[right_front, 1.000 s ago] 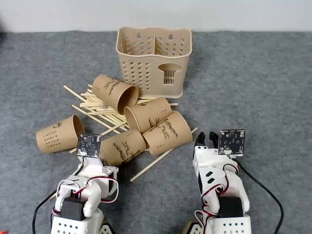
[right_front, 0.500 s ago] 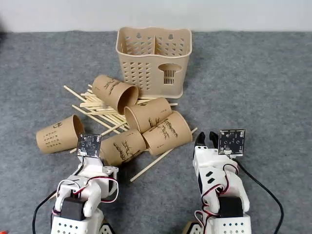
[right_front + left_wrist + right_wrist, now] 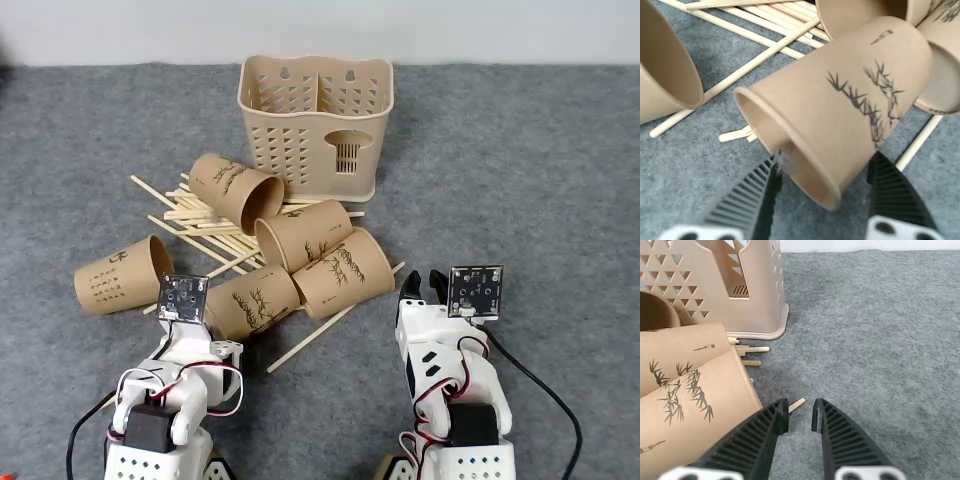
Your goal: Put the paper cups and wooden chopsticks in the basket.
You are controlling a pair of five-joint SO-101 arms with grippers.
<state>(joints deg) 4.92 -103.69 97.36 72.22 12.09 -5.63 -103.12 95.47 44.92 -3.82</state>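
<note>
The high view lays out the upright basket (image 3: 315, 120) at the far side of the grey mat (image 3: 520, 180), with five paper cups (image 3: 300, 235) on their sides over scattered wooden chopsticks (image 3: 195, 222) just before it. The left wrist view adds the left gripper (image 3: 827, 160), its fingers spread wide either side of the nearest cup (image 3: 840, 100) at its open rim. The right wrist view shows the right gripper (image 3: 800, 415) narrowly parted on nothing, a chopstick tip (image 3: 796, 404) just ahead.

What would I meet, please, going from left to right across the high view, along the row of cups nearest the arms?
Far-left cup → cup in front of the left arm → cup nearest the right arm → right tool.
</note>
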